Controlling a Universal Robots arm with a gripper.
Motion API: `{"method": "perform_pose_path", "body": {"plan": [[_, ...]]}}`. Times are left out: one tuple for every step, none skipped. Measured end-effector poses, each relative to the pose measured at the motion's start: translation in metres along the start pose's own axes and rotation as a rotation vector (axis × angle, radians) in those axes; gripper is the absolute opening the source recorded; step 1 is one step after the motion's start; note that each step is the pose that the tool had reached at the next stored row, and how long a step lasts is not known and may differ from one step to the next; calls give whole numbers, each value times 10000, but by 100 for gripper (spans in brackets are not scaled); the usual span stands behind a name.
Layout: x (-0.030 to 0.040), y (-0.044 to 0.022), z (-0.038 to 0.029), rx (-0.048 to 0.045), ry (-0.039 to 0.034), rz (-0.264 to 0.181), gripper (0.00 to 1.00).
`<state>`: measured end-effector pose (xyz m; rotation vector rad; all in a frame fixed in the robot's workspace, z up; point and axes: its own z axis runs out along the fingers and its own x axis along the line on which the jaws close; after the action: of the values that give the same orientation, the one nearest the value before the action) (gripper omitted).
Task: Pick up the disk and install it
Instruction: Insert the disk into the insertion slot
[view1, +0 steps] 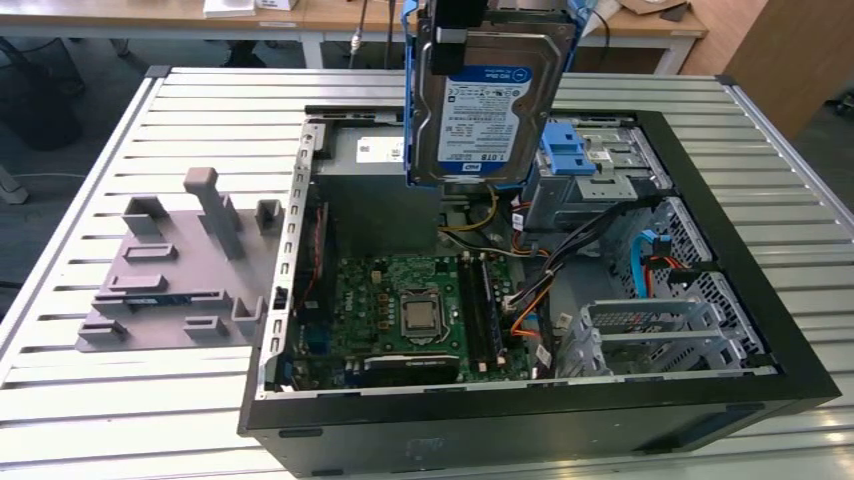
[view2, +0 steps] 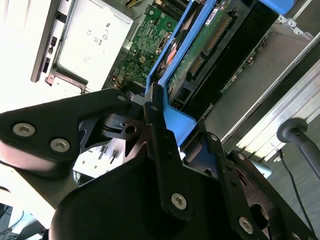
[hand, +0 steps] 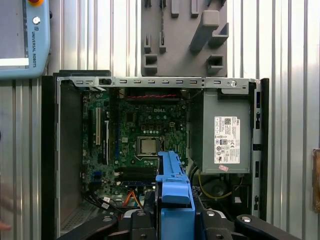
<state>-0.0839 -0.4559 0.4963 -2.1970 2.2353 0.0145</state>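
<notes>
Slatted metal table carries our open computer case — above it we hold the disk upright, label toward the exterior view, our hand pinching its blue carrier rails.

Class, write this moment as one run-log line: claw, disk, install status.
claw: shut on disk | disk: held upright above open computer case | install: not yet seated

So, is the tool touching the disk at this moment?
Touching. In the second wrist view the tool is closed on the blue rail of the disk, with no gap between them.
</notes>
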Motion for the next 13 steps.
{"method": "perform_pose_path", "body": {"plan": [[0, 0, 0, 0, 0, 0, 36], [0, 0, 0, 0, 0, 0, 36], [0, -1, 0, 0, 0, 0, 36], [0, -1, 0, 0, 0, 0, 36], [0, -1, 0, 0, 0, 0, 36], [0, -1, 0, 0, 0, 0, 36], [0, -2, 0, 0, 0, 0, 36], [0, -2, 0, 0, 0, 0, 36], [0, -4, 0, 0, 0, 0, 36], [0, -7, 0, 0, 0, 1, 36], [0, -7, 0, 0, 0, 0, 36], [0, -7, 0, 0, 0, 0, 36], [0, -7, 0, -1, 0, 0, 36]]}}
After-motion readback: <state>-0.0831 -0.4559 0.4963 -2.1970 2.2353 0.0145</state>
